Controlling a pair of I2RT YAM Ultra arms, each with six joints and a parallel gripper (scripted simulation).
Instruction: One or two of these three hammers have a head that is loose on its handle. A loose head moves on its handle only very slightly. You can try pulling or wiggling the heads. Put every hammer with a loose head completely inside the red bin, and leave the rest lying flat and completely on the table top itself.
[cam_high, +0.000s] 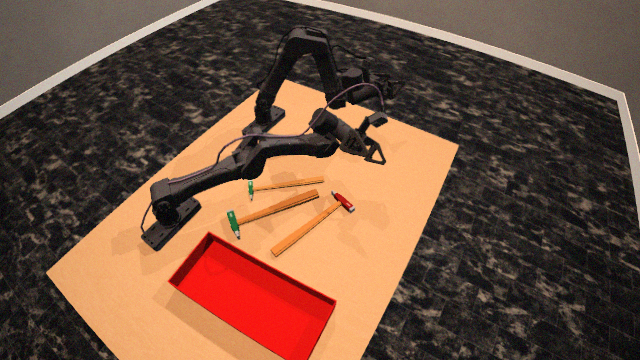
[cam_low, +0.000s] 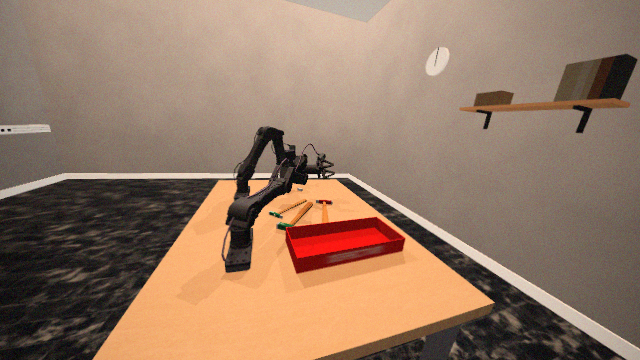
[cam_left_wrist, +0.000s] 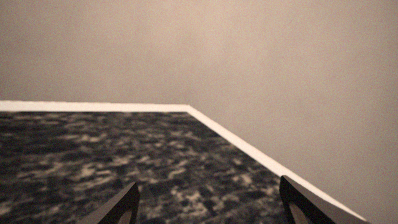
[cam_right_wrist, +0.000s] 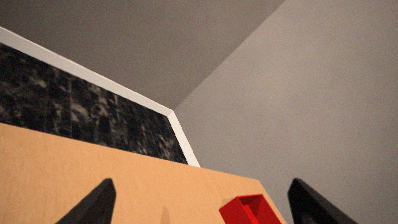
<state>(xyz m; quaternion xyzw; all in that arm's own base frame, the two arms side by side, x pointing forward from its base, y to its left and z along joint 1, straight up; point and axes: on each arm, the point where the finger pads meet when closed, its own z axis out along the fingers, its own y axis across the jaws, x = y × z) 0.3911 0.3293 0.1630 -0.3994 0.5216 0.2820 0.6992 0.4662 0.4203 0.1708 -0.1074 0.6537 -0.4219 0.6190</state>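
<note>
Three hammers with wooden handles lie flat on the table. A small green-headed hammer (cam_high: 285, 185) lies nearest the arms. A larger green-headed hammer (cam_high: 272, 210) lies beside it. A red-headed hammer (cam_high: 312, 225) lies to their right. The empty red bin (cam_high: 252, 297) stands in front of them, and its corner shows in the right wrist view (cam_right_wrist: 247, 209). My right gripper (cam_high: 376, 152) is open and empty, raised above the table beyond the hammers. My left gripper (cam_high: 394, 87) is open and empty, out past the table's far edge over the floor.
The right arm's base (cam_high: 167, 220) stands left of the bin, and its links stretch over the table behind the hammers. The left arm's base (cam_high: 265, 117) stands at the far side. A wall shelf (cam_low: 545, 105) hangs far off.
</note>
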